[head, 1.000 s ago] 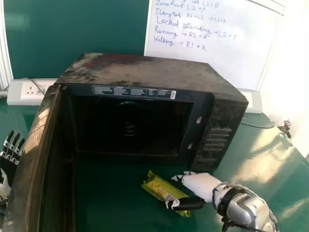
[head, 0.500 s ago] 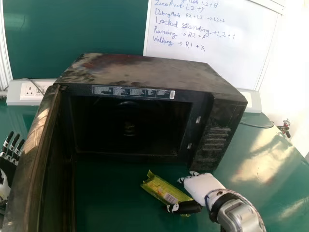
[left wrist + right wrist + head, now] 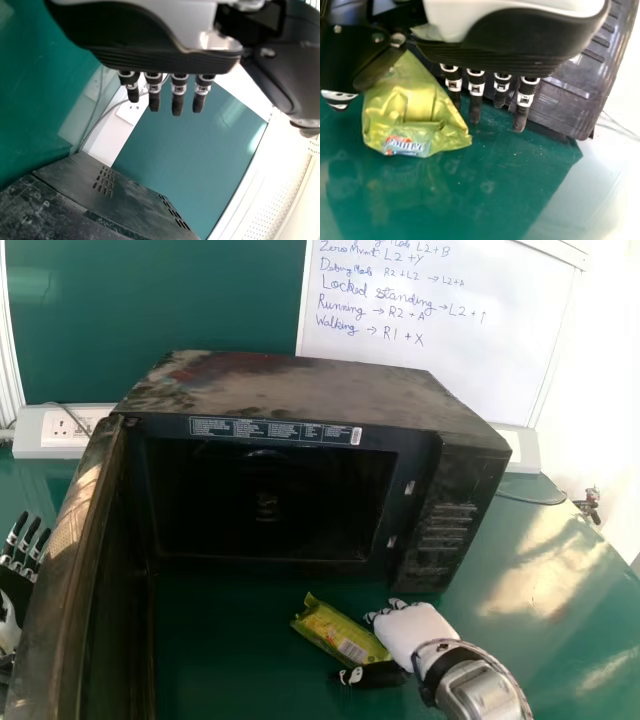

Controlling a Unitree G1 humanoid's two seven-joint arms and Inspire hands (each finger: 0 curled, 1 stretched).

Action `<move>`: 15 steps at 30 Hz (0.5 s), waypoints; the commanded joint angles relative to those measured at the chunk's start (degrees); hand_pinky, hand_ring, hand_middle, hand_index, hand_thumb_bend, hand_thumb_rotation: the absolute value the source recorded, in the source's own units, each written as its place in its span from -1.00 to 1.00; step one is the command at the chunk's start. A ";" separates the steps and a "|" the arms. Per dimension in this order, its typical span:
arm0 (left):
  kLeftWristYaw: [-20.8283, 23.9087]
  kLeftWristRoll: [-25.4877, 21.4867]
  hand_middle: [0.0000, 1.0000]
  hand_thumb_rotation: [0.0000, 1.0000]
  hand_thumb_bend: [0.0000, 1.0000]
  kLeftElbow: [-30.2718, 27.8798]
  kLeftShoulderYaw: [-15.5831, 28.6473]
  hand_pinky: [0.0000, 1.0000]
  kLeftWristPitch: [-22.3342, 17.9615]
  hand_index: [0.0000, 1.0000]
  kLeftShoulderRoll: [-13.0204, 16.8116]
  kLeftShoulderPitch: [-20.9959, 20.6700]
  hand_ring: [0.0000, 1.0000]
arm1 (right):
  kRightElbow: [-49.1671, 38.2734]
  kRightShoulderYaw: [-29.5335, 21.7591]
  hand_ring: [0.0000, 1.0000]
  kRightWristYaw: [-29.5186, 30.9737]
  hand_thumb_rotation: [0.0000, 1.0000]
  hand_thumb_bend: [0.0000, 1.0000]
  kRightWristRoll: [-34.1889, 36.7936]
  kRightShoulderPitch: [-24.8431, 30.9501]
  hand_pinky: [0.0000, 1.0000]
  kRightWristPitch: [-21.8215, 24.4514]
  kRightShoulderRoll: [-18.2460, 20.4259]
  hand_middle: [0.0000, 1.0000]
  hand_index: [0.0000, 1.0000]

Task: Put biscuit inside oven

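The biscuit pack is lying on the green surface, just to the left of the right hand, and it is staying out of the oven. It is yellow and green, and it is lying on a slant between the thumb and the fingers. In the right wrist view the right hand is opening wide, with its fingers sticking out straight and not curling round the pack. I cannot tell if the hand is touching it. The black oven is sitting ahead of the right hand and to its left, with its buttons side nearest to that hand. Its door is standing open, far to the left of the right hand. Past the door, the left hand is waiting with its fingers pointing out straight. Farther ahead of the right hand, behind the oven, a white board with blue writing is standing next to a green board. A white socket box is sitting far ahead and to the left, with a wire running by it.
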 commanded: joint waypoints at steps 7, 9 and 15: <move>-0.18 -1.04 0.63 -1.00 -0.86 1.01 -0.08 0.27 0.67 0.83 -1.41 1.37 0.49 | 0.80 1.71 0.80 -1.42 -0.28 1.00 -4.02 1.73 0.59 -1.13 2.08 0.77 0.84; -0.16 -1.11 0.63 -1.00 -0.85 1.19 -0.02 0.31 0.80 0.83 -1.32 1.30 0.50 | 1.03 1.85 0.80 -1.70 -0.29 1.00 -4.64 2.01 0.60 -1.09 2.65 0.76 0.84; -0.87 -1.41 0.65 -1.00 -0.87 1.39 -0.02 0.39 0.78 0.85 -1.18 1.25 0.51 | 1.29 2.60 0.81 -1.37 -0.30 1.00 -6.60 2.23 0.63 -1.38 3.88 0.76 0.84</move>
